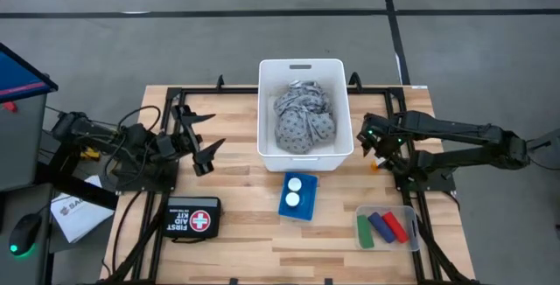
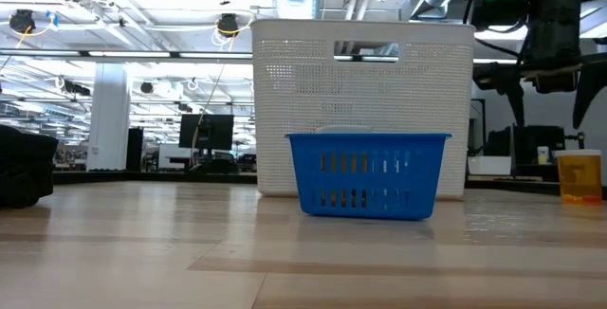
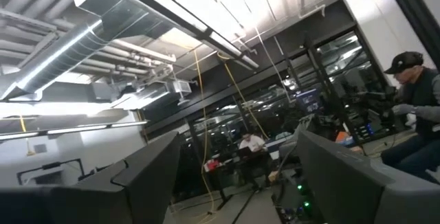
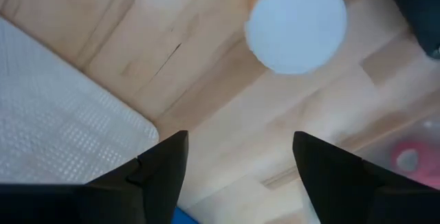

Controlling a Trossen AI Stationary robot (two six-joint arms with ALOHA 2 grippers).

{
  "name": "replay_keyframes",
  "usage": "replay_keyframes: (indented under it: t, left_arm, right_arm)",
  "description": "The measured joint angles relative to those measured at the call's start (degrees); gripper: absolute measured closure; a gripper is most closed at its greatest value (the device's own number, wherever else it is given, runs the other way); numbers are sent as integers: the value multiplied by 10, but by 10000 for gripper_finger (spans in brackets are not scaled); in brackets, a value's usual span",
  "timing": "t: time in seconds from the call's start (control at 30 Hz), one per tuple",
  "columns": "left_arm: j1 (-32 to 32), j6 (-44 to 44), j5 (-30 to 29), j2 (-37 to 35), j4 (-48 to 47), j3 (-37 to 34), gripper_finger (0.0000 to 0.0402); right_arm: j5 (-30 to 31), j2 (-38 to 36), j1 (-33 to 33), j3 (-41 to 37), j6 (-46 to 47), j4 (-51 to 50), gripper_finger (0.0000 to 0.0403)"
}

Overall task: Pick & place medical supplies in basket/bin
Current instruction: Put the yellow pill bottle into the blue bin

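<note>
Wooden tabletop (image 1: 236, 189) below, right gripper (image 4: 237, 165) spread wide, empty, with the white-capped pill bottle (image 4: 296, 23) just ahead of its fingertips.

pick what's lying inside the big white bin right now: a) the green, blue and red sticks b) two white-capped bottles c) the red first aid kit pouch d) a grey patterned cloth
d, the high view shows the grey patterned cloth bunched inside the white bin; the two white-capped bottles sit in the small blue basket in front of it, and the sticks lie in a clear tray nearer the right arm.
</note>
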Motion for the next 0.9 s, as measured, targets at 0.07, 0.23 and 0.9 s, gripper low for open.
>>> replay_keyframes:
  t: [0.07,0.23,0.9]
  left_arm:
    - [7,0,0,1,-3,0,116]
    - [24,0,0,4,-5,0,116]
    - [53,-17,5,3,-6,0,116]
  right_arm:
    - [1,0,5,0,28,0,147]
    - [1,5,6,0,46,-1,159]
    - [-8,60,1,-1,-39,16,188]
